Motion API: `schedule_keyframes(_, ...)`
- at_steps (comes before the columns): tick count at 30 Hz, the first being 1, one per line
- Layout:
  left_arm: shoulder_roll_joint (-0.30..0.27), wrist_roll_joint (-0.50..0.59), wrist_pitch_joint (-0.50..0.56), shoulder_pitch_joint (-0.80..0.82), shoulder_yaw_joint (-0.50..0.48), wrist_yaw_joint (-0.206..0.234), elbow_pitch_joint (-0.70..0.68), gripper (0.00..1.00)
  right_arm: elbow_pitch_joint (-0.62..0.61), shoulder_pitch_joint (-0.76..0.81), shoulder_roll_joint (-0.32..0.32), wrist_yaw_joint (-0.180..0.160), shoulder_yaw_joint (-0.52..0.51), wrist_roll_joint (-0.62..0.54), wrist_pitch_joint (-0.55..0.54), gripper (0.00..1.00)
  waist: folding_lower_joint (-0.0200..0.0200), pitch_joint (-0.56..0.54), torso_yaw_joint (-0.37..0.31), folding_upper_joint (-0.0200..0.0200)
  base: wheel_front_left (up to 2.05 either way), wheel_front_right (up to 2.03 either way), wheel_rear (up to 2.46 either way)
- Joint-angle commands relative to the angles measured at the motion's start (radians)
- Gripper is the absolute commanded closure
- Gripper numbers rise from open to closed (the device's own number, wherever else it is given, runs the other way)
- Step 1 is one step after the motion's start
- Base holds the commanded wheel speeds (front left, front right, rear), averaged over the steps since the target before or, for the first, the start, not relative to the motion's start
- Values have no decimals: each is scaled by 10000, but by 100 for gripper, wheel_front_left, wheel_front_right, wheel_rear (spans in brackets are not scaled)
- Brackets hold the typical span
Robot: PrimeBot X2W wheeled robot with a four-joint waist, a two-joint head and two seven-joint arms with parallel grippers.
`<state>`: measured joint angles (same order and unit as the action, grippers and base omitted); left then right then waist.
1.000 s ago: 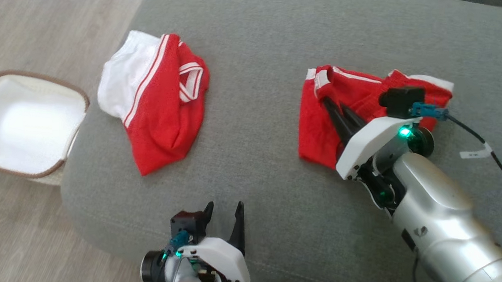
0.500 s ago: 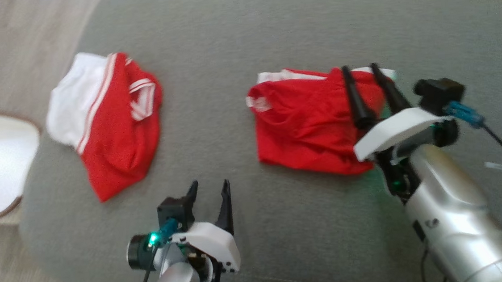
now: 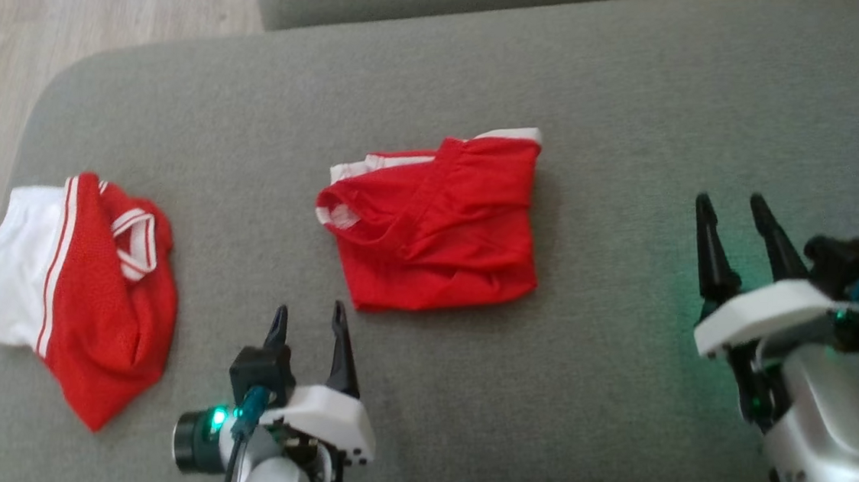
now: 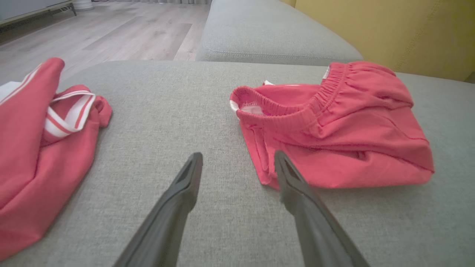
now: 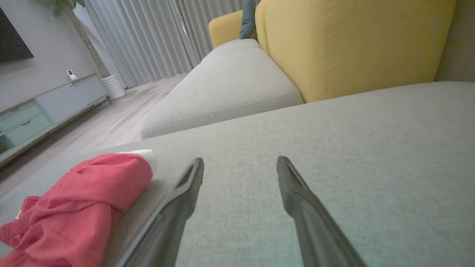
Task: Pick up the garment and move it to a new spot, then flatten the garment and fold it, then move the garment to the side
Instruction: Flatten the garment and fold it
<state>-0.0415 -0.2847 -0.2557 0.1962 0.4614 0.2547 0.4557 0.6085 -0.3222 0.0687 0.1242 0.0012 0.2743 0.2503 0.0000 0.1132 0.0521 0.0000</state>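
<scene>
Jaws of left gripper (image 3: 308, 310) and right gripper (image 3: 729, 199) stand wide, empty, neither touching the folded garment (image 3: 436, 229).

The red shorts (image 3: 432, 229) lie folded into a compact, roughly square bundle on the grey sofa cushion (image 3: 618, 103), about midway between its left and right ends. Their gathered elastic waistband (image 4: 285, 111) sits at the far left, with a white patch inside it. White trim (image 3: 513, 135) edges the far side. The cloth is creased.
</scene>
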Motion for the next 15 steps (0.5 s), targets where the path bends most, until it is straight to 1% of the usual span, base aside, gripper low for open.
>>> schedule_keyframes(1,-87,159,-61,25,-503,-50,-319,0,-464,132,-168,65,176,-339,113,0,0,-309,-265,0,0,0,0)
schedule_keyframes(2,-87,185,-61,-59,-561,-71,-325,0,-549,296,-174,65,180,-476,113,0,0,-369,-302,0,0,0,0)
schedule_keyframes(8,-87,323,-61,-502,-778,-100,-501,0,-753,1044,-182,65,342,-119,113,0,0,-646,-419,0,0,0,0)
schedule_keyframes(15,-87,350,-61,-729,-880,-106,-601,0,-756,1237,-183,65,484,176,114,0,0,-702,-432,0,0,0,0)
